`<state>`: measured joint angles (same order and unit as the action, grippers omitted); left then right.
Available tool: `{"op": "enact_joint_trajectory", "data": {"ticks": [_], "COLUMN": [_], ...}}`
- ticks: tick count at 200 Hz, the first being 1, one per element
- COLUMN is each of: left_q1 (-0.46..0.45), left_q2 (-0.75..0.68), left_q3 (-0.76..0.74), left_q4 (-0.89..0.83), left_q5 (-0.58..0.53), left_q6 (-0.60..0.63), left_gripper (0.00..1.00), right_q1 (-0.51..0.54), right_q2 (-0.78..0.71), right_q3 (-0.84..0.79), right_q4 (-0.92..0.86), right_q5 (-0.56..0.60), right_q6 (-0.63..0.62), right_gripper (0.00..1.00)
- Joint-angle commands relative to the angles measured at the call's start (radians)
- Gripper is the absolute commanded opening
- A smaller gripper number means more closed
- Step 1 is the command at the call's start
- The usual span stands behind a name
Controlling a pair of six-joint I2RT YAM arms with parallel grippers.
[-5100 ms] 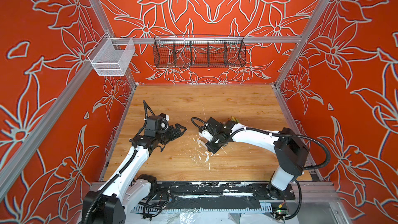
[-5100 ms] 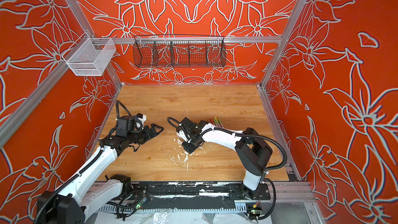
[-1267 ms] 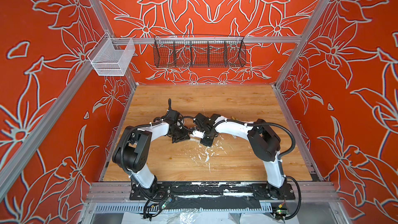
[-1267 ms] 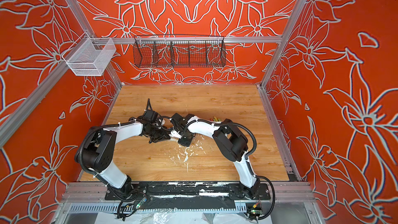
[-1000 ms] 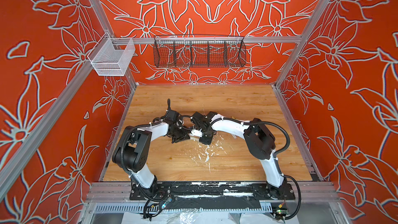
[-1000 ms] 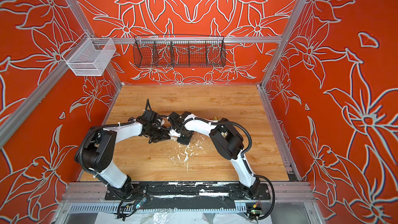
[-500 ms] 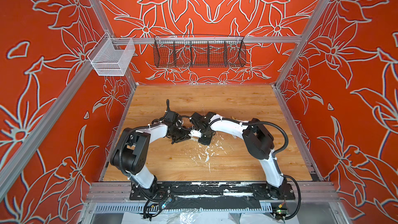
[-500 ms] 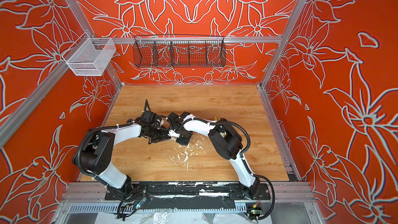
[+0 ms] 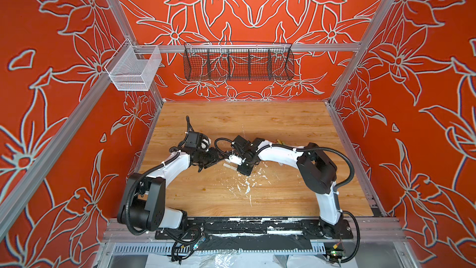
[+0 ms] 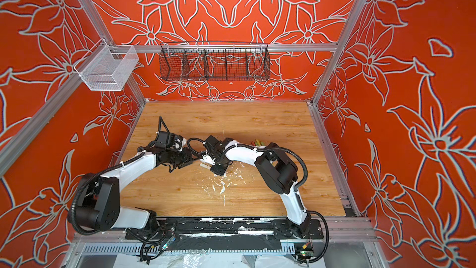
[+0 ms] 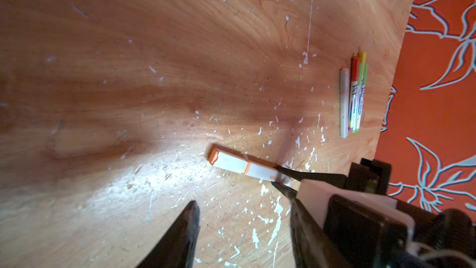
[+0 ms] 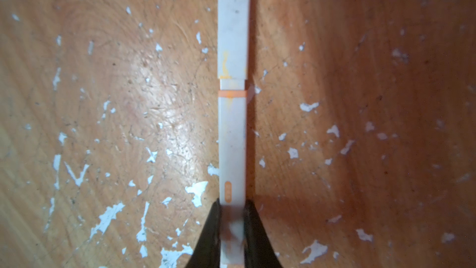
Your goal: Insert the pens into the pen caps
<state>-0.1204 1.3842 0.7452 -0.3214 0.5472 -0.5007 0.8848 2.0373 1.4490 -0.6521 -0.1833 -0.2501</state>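
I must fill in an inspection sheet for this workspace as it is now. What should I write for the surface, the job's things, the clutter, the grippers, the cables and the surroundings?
Surface: wooden table, worn, with white paint flecks near the middle.
Job's things: white pen with its cap on; a narrow neck shows before the orange ring. Four capped pens lie side by side behind the right arm.
Clutter: nothing seen.
Grippers: right gripper shut on the white pen's rear end; left gripper open, empty.
Cables: black hoses along both arms; loose wires under the front rail.
Surroundings: orange flowered walls; black wire basket and white mesh basket, nothing seen inside.
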Motion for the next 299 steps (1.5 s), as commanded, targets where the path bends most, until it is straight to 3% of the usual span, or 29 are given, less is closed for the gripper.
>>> {"op": "enact_joint_trajectory", "data": {"ticks": [1,62,173,241,299], "left_q1": [0.021,0.044,0.056,0.057,0.056], "left_q2": [-0.052,-0.146,-0.261,-0.329,-0.329], "left_q3": [-0.029,-0.076,-0.111,-0.136,-0.143], "left_q4": [-0.012,0.002,0.085,0.189,0.202], "left_q5": [-0.007,0.026,0.123,0.192,0.194], "left_q6": [-0.017,-0.038,-0.047,-0.066,-0.066], "left_gripper": [0.61,0.69,0.67,0.6,0.34], "right_q1": [0.003,-0.001,-0.001,0.013,0.045], "right_q2": [-0.018,-0.09,-0.322,-0.382,-0.377], "right_q3": [-0.054,-0.13,-0.3,-0.335,-0.324], "right_q4": [0.057,0.196,0.423,0.548,0.626], "right_q5": [-0.06,-0.076,-0.143,-0.208,-0.178], "right_q6": [0.024,0.065,0.14,0.249,0.307], "right_gripper": [0.0,0.0,0.0,0.0,0.0]}}
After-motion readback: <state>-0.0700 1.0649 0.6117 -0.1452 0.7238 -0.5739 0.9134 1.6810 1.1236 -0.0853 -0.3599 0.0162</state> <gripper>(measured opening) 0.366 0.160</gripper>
